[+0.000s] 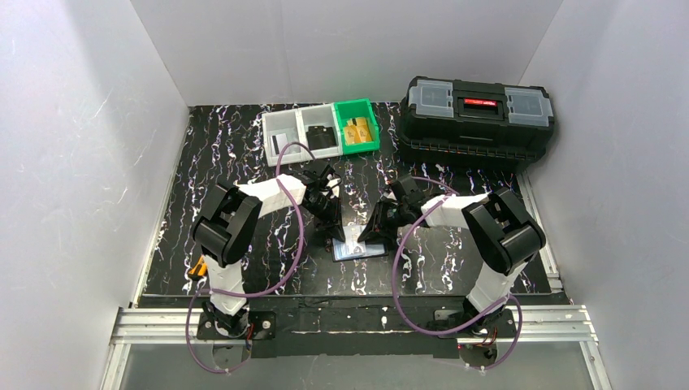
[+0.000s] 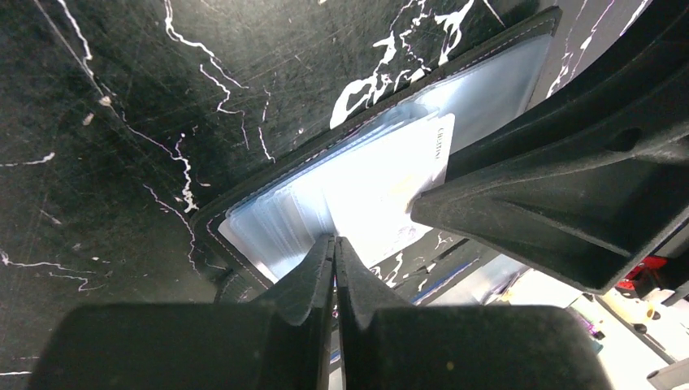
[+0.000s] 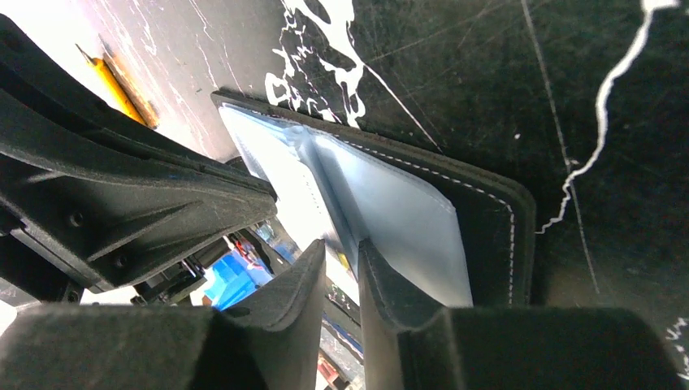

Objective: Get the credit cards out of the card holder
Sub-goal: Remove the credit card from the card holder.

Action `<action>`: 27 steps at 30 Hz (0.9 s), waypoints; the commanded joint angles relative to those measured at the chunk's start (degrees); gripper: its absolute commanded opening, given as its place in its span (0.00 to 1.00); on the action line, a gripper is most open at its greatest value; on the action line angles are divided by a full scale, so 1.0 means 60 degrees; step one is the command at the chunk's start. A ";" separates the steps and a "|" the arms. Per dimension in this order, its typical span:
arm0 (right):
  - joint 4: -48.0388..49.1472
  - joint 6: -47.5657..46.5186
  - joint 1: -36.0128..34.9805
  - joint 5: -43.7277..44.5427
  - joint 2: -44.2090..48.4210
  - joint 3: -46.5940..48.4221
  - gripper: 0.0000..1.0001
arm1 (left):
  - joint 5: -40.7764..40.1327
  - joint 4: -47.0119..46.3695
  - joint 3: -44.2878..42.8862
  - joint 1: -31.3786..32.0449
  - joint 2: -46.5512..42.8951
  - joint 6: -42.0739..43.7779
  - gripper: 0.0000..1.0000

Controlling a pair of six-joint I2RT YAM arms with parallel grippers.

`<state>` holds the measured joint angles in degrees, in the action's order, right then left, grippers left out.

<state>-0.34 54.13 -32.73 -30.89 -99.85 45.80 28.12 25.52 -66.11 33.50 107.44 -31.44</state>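
Claw states first. Found left claw [image 2: 335, 244] shut tight, tips set on the clear pockets [image 2: 268, 231] of the card holder [image 2: 213, 218]; unable to confirm any leaf pinched. Found right claw [image 3: 341, 248] narrowly open, straddling an upright pale leaf or card edge, not yet clamped on it. Saw no card lifted free.

Located card holder lying open on the counter [image 1: 455, 268], well apart from the toolbox [image 1: 479, 114], off its front-left. Saw one whitish credit card [image 2: 390, 187] among the pockets, apparently part-way out.

Judged step in hand: pin and pull. Keep left tips pressed down to stop the holder sliding. Close right claw on the card alone, not on the sleeve. Draw straight along the pocket mouth, slowly. Expect slippery plastic; confirm grip before pulling.

Pose: noted both elbows raised, forearms angled inward, wrists pitched steeply down. Left working the holder's edge farther from the toolbox, right the nearer edge.
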 commanded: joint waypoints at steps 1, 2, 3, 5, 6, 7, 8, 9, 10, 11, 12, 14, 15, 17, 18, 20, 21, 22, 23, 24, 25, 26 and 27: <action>0.0634 0.0205 0.0033 -0.0304 -0.0036 -0.0173 0.27 | -0.0729 0.0262 0.0340 0.0072 0.0271 -0.0093 0.00; 0.0660 0.0251 0.0042 -0.0290 -0.0004 -0.0212 0.27 | -0.0830 0.0310 0.0372 0.0075 0.0285 -0.0123 0.00; 0.0709 0.0275 0.0067 -0.0290 0.0016 -0.0264 0.26 | -0.0929 0.0353 0.0393 0.0079 0.0311 -0.0162 0.00; 0.0937 0.0393 0.0147 -0.0381 0.0052 -0.0427 0.26 | -0.1116 0.0450 0.0461 0.0072 0.0316 -0.0228 0.00; 0.1099 0.0461 0.0194 -0.0451 0.0079 -0.0536 0.26 | -0.1182 0.0477 0.0493 0.0072 0.0296 -0.0250 0.00; 0.1344 0.0545 0.0260 -0.0559 0.0096 -0.0669 0.29 | -0.1247 0.0513 0.0519 0.0072 0.0294 -0.0264 0.00; 0.1620 0.0641 0.0312 -0.0668 0.0116 -0.0818 0.33 | -0.1283 0.0525 0.0545 0.0072 0.0292 -0.0269 0.00; 0.1922 0.0734 0.0357 -0.0804 0.0118 -0.0946 0.34 | -0.1319 0.0536 0.0553 0.0072 0.0299 -0.0271 0.00; 0.2170 0.0820 0.0389 -0.0907 0.0111 -0.1065 0.34 | -0.1338 0.0557 0.0569 0.0072 0.0310 -0.0275 0.00; 0.2459 0.0926 0.0431 -0.0986 0.0094 -0.1169 0.34 | -0.1358 0.0576 0.0571 0.0072 0.0323 -0.0281 0.00; 0.2624 0.1050 0.0462 -0.1067 0.0086 -0.1261 0.34 | -0.1381 0.0579 0.0582 0.0079 0.0330 -0.0289 0.00; 0.3254 0.1321 0.0528 -0.1238 0.0074 -0.1527 0.34 | -0.1390 0.0579 0.0580 0.0072 0.0355 -0.0304 0.00; 0.3507 0.1441 0.0577 -0.1305 0.0055 -0.1626 0.34 | -0.1374 0.0581 0.0565 0.0072 0.0372 -0.0306 0.00; 0.3972 0.1677 0.0652 -0.1411 0.0008 -0.1825 0.32 | -0.1375 0.0581 0.0567 0.0072 0.0389 -0.0308 0.00; 0.4182 0.1797 0.0695 -0.1468 -0.0018 -0.1923 0.32 | -0.1368 0.0592 0.0560 0.0072 0.0400 -0.0304 0.00; 0.4520 0.1989 0.0761 -0.1520 -0.0074 -0.2085 0.30 | -0.1361 0.0610 0.0535 0.0072 0.0433 -0.0301 0.00; 0.4635 0.2050 0.0774 -0.1524 -0.0096 -0.2152 0.29 | -0.1361 0.0610 0.0539 0.0072 0.0428 -0.0307 0.00; 0.4710 0.2087 0.0781 -0.1530 -0.0111 -0.2167 0.28 | -0.1348 0.0621 0.0532 0.0072 0.0455 -0.0304 0.00; 0.4754 0.2090 0.0782 -0.1534 -0.0132 -0.2168 0.27 | -0.1330 0.0621 0.0528 0.0072 0.0462 -0.0289 0.00; 0.4802 0.2123 0.0782 -0.1542 -0.0167 -0.2162 0.26 | -0.1332 0.0635 0.0505 0.0072 0.0474 -0.0289 0.00; 0.4868 0.2170 0.0782 -0.1566 -0.0193 -0.2169 0.25 | -0.1332 0.0639 0.0504 0.0072 0.0479 -0.0279 0.00; 0.4943 0.2190 0.0782 -0.1581 -0.0213 -0.2170 0.24 | -0.1332 0.0652 0.0490 0.0072 0.0469 -0.0273 0.00; 0.4950 0.2194 0.0782 -0.1584 -0.0218 -0.2168 0.23 | -0.1332 0.0661 0.0498 0.0072 0.0476 -0.0272 0.00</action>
<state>24.88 65.89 -28.23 -39.09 -100.66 33.04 27.16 25.32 -65.63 33.50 107.44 -34.72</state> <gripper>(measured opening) 0.246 0.009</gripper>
